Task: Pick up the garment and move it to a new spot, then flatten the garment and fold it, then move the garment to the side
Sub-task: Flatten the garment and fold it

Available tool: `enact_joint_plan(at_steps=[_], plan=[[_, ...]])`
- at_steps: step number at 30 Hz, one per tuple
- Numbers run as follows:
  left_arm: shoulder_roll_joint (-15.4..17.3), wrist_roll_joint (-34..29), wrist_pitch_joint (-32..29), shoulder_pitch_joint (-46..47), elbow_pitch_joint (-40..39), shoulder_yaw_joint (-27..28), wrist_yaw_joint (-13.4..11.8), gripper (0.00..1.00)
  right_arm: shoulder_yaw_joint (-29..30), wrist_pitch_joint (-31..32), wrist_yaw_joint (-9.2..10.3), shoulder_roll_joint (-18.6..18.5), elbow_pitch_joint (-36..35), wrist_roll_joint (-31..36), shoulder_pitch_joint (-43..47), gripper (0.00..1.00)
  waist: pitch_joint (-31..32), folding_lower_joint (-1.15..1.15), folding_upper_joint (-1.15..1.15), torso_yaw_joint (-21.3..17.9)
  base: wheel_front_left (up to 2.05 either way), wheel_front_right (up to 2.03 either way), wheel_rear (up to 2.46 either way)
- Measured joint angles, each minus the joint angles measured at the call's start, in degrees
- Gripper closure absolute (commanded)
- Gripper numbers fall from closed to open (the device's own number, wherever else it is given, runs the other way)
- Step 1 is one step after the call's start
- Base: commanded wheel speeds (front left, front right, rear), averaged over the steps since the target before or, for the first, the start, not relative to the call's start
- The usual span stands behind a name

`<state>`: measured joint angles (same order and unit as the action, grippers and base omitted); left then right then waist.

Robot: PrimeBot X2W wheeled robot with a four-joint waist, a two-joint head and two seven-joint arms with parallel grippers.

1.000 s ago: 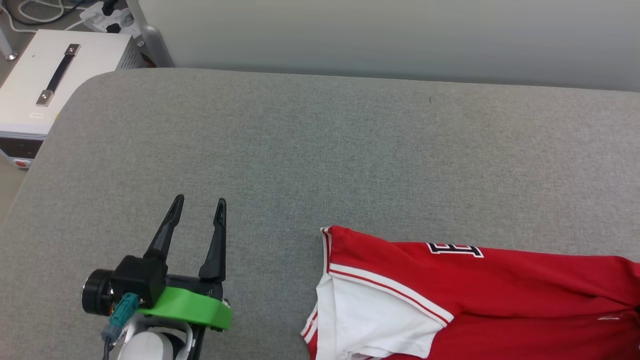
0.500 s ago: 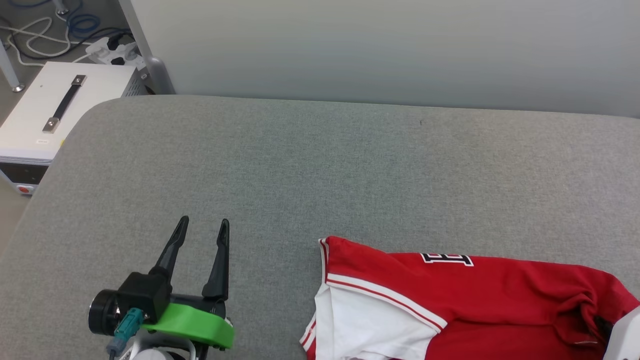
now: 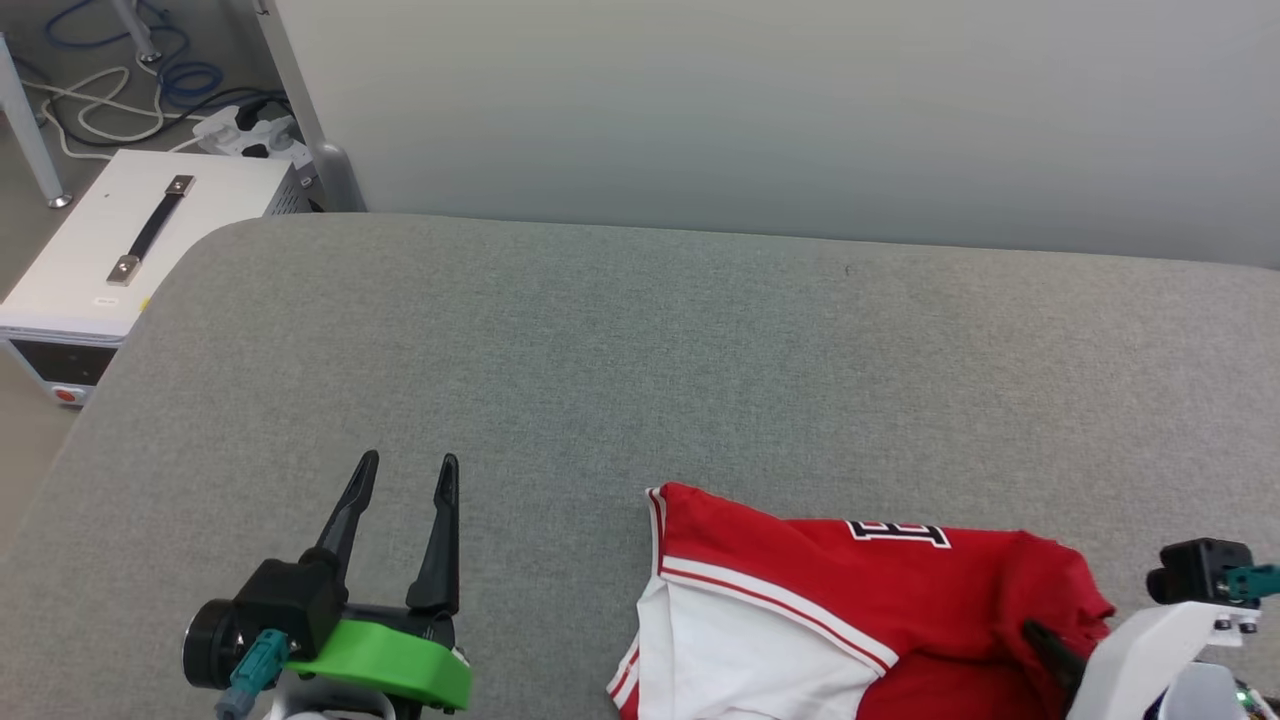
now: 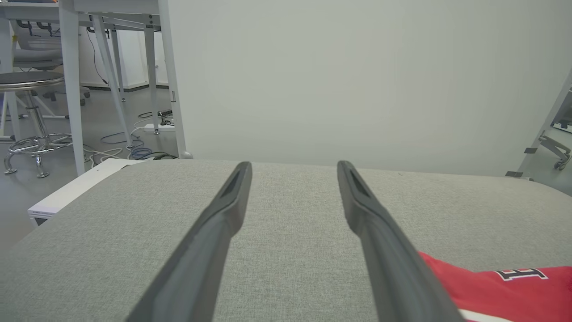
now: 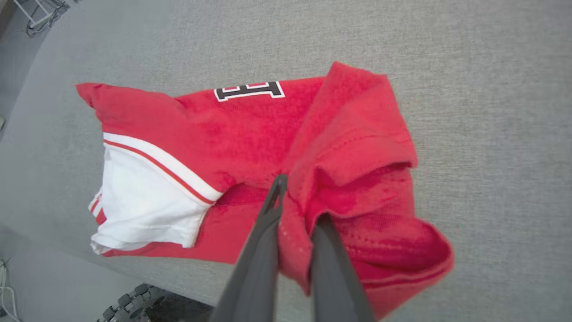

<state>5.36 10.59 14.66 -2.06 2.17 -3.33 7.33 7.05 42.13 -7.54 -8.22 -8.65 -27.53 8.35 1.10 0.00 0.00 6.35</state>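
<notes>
The garment (image 3: pixel 800 560), a red jersey with a white sleeve and a black number, lies bunched at the near right of the grey table (image 3: pixel 600 350). My right gripper (image 5: pixel 301 201) is shut on a raised fold of the garment (image 5: pixel 250 134) at its right end. In the head view the right gripper (image 3: pixel 1040 640) pokes into the red cloth from the lower right. My left gripper (image 3: pixel 408 462) is open above bare table, left of the shirt and apart from it. Between its fingers (image 4: pixel 223 214) nothing is held; the garment (image 4: pixel 505 281) lies to the lower right.
A white box with a black handle (image 3: pixel 130 250) stands on the floor off the table's left edge, with cables and a power strip (image 3: pixel 250 130) behind it. A pale panel (image 3: pixel 800 100) runs along the table's far edge. A stool (image 4: pixel 31 80) stands further left.
The head camera has tilted, shifting the whole picture down. The right arm has come into view, and the garment's right end has been drawn leftward and bunched over itself. The left gripper stays open.
</notes>
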Motion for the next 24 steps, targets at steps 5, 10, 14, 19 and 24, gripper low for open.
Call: enact_joint_plan(at_steps=[5, 10, 14, 19, 24], plan=[[-0.1, 0.1, 0.0, -0.2, 0.0, 0.0, 0.0, 0.00, -3.7, -0.3, 0.00, 4.6, -1.7, -3.2, -0.3, 1.00, -0.1, 0.00, 0.00, 0.9, 0.00, 0.00, 0.00], [-0.1, 0.6, 0.0, -0.2, 0.1, 0.0, 0.0, 0.00, -8.1, -4.5, 0.00, 5.1, -0.2, -9.7, -2.0, 1.00, -0.5, 0.00, 0.00, 1.8, 0.00, 0.00, 0.00], [-0.1, 0.6, 0.0, -0.2, 0.4, 0.0, 0.0, 0.00, -12.0, -11.0, 0.01, 5.2, 4.0, -14.0, -4.4, 1.00, -0.9, 0.00, 0.00, 2.8, 0.00, 0.00, 0.00], [0.0, 0.8, 0.0, -0.2, 0.7, 0.0, 0.0, 0.00, -18.2, -17.1, 0.01, 5.2, 10.8, -18.2, -7.3, 1.00, -1.3, 0.00, 0.00, 4.1, 0.00, 0.00, 0.00], [0.1, 1.0, 0.0, -0.1, 1.0, -0.5, 0.0, 0.00, -22.8, -21.0, 0.02, 5.4, 18.5, -19.1, -10.4, 1.00, -1.8, 0.00, 0.00, 5.4, 0.00, 0.00, 0.00]])
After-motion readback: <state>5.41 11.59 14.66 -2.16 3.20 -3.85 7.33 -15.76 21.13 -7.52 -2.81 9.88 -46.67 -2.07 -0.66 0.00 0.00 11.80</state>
